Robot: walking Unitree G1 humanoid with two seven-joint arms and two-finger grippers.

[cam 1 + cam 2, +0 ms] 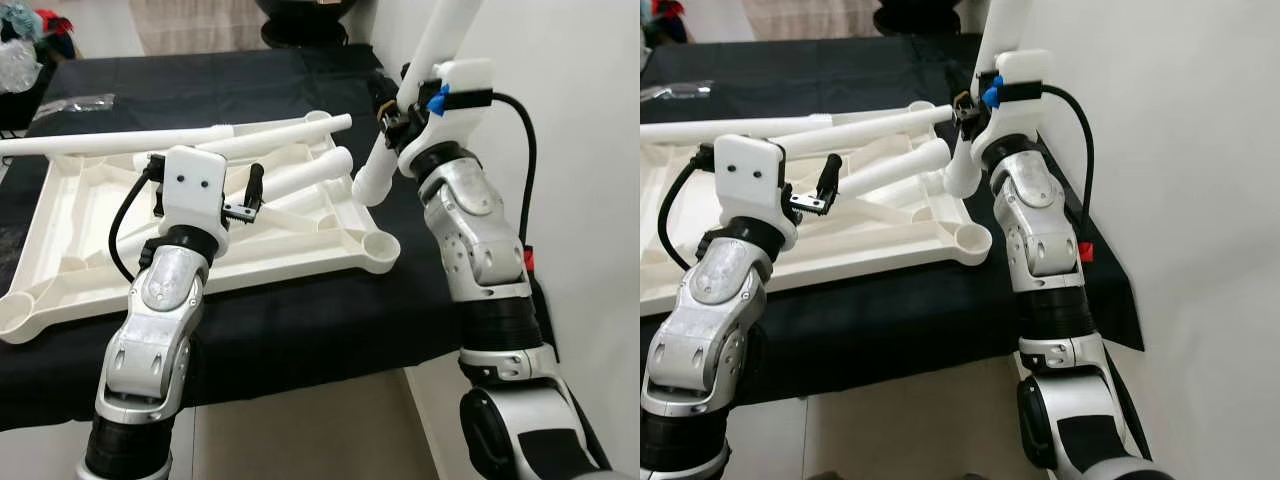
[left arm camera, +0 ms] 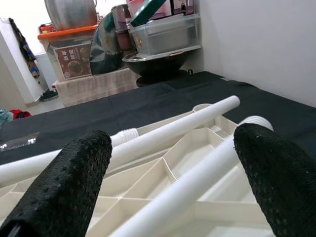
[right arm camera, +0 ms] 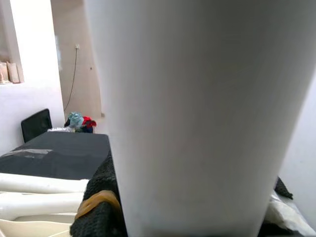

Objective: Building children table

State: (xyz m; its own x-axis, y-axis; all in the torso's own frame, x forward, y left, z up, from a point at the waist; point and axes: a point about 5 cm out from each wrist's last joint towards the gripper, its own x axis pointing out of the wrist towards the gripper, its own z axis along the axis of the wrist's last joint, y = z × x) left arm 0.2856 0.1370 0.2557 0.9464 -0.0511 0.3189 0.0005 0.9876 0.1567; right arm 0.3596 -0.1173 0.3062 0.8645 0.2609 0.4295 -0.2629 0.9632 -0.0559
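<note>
Currently right gripper (image 1: 392, 117) clamps a white plastic table leg (image 1: 410, 95), held upright between its fingers. Left gripper (image 1: 250, 197) fingers spread wide, nothing between them, above the white ribbed plastic tabletop (image 1: 90, 250) and its loose legs.

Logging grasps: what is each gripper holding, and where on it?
Right gripper clamps a white plastic table leg near its lower end. Left gripper is open, empty.

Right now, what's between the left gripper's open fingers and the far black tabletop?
In the left wrist view, three white table legs lie across the upturned white tabletop ahead of the left gripper. Behind them is the black cloth.
</note>
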